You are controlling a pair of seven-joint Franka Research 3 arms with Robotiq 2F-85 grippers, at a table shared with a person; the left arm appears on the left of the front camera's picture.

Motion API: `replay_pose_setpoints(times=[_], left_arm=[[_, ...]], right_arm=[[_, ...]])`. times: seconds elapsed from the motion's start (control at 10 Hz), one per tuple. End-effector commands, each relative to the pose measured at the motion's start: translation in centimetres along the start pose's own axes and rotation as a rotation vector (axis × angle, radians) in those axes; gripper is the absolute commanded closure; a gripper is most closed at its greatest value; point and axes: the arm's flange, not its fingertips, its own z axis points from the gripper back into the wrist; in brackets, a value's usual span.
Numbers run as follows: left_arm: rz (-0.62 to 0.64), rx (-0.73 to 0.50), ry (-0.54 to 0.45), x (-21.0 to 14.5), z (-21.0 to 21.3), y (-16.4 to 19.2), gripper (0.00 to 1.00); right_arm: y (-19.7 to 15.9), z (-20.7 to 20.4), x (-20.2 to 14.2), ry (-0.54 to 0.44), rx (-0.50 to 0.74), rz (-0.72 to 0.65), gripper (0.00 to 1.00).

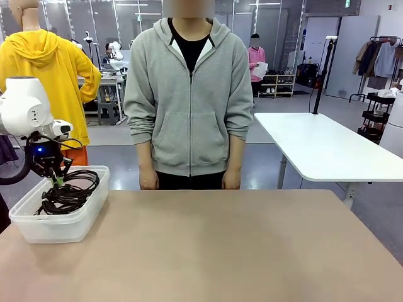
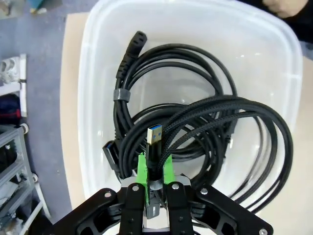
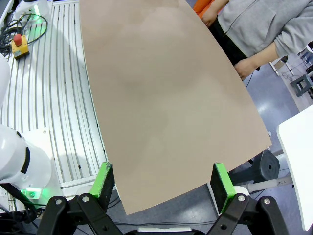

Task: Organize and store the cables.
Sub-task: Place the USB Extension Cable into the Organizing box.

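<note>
Black cables (image 2: 195,122) coiled in bin (image 2: 93,73) | left gripper (image 2: 154,169) pinches one (USB end up) | right gripper (image 3: 164,186) spread

The cables (image 2: 195,122) lie coiled in the bin (image 1: 60,228) at the table's (image 1: 239,251) left edge; a person (image 1: 189,94) stands behind the table's far side.

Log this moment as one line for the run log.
left tool: shut on braided cable, over bin | right tool: open, above table | coiled cables: in bin | person: standing opposite
</note>
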Motion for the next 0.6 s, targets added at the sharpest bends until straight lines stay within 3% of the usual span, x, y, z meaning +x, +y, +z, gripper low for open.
replay_pose_setpoints(times=[0.0, 0.1, 0.2, 0.3, 0.4, 0.5], left_arm=[[0.040, 0.054, -0.006, 0.96, -1.00, 0.40, 0.86], [0.037, 0.061, 0.004, 0.77, -1.05, 0.69, 0.86], [0.029, 0.069, 0.010, 0.48, -0.94, 0.88, 0.69], [0.022, 0.057, 0.016, 0.39, -0.89, 0.89, 0.61], [0.013, 0.066, 0.012, 0.47, -0.91, 0.64, 0.36], [0.008, 0.070, 0.009, 0.33, -0.81, 0.50, 0.28]], right_arm=[[0.02, 0.07, 0.12, -0.001, -0.010, 0.005, 0.00], [0.02, 0.07, 0.12, -0.001, -0.010, 0.005, 0.00], [0.02, 0.07, 0.12, -0.001, -0.010, 0.005, 0.00], [0.02, 0.07, 0.12, -0.001, -0.010, 0.005, 0.00], [0.02, 0.07, 0.12, -0.001, -0.010, 0.005, 0.00], [0.02, 0.07, 0.12, -0.001, -0.010, 0.005, 0.00]])
